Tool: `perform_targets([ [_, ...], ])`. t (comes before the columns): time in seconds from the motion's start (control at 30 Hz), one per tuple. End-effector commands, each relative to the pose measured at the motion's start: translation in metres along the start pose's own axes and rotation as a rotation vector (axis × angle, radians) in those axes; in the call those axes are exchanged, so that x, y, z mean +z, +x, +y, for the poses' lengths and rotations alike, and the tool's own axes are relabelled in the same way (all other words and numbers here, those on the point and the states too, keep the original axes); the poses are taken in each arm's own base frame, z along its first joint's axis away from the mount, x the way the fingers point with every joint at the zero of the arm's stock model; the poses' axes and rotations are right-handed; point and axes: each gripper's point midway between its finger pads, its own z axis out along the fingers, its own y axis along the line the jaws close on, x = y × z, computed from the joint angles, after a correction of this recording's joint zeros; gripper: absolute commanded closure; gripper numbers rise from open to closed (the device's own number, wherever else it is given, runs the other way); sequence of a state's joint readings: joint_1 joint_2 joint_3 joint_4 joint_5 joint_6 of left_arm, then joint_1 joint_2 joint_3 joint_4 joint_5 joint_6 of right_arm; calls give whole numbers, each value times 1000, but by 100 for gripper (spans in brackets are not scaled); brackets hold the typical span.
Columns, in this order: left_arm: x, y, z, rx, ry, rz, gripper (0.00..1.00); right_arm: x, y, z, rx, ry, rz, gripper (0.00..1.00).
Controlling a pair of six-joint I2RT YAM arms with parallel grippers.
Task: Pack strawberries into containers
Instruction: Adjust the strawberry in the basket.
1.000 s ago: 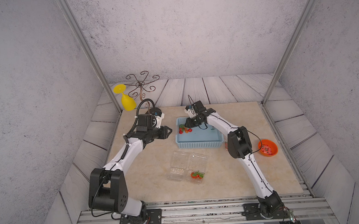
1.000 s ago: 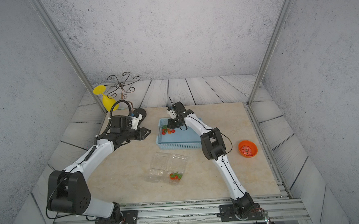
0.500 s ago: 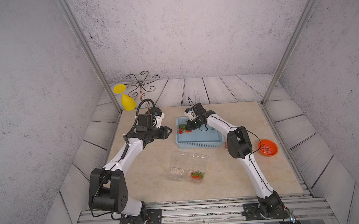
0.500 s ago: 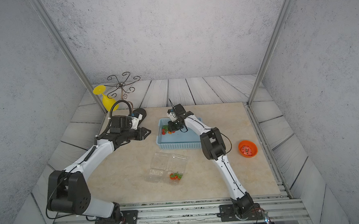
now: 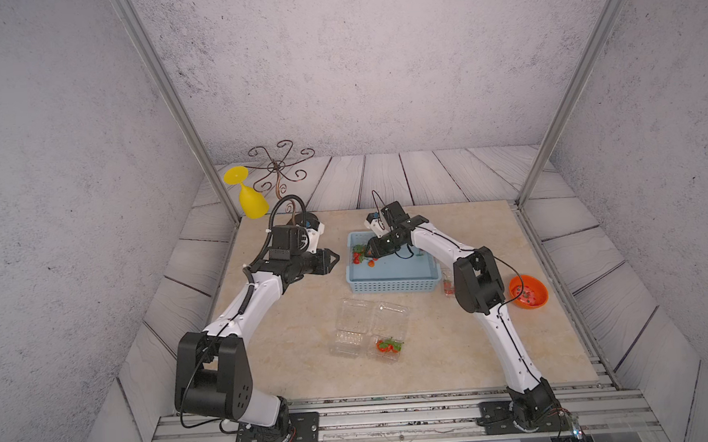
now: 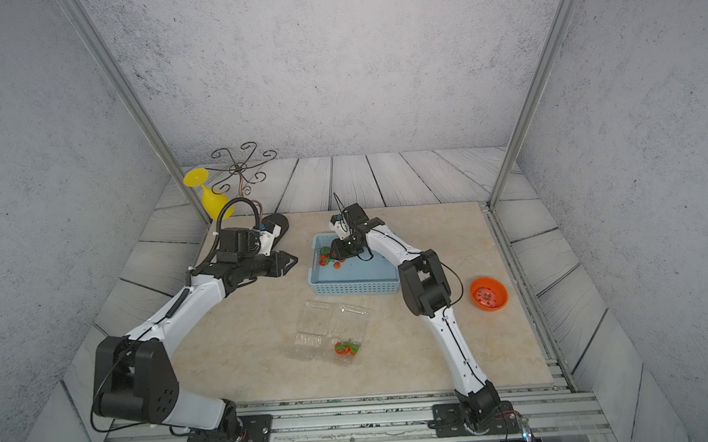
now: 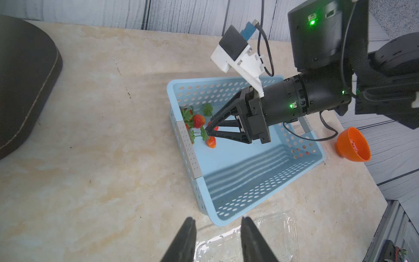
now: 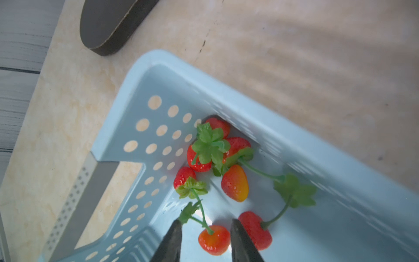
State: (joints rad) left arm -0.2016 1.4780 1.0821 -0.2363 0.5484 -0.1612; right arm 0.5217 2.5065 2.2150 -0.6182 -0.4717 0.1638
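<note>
Within right pincer [image 8: 205, 221], strawberry [image 8: 214, 240], seemingly unclamped

One container [image 5: 447, 285] is mostly hidden behind the right arm [image 5: 478, 282] elbow, at 4 o'clock of the basket [image 5: 393, 285]. Orange bowl [image 5: 540, 294] contents are too small to be told. Right fingers [image 8: 172, 245] are cut off by the frame edge.

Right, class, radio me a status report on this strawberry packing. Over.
Left gripper open, empty, beside the basket. Right gripper open, straddling one strawberry in the basket, not gripped. One container holds berries. Neighbouring berry and stems crowd the fingers.
</note>
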Motion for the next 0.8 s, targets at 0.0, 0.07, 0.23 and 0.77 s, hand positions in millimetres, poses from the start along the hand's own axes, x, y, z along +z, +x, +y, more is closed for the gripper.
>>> perform_targets([
  [0.0,-5,-9,-8,29,11,-19,63,-21,-8,21,-61,-31,-15,57],
  [0.07,-4,-8,-7,28,12,-16,63,-19,-4,23,-76,-39,0,54],
  [0.23,-3,-7,-6,28,11,-12,63,-14,1,29,-127,-27,24,49],
  [0.77,0,-4,-3,26,0,1,63,5,2,5,-191,132,67,47],
])
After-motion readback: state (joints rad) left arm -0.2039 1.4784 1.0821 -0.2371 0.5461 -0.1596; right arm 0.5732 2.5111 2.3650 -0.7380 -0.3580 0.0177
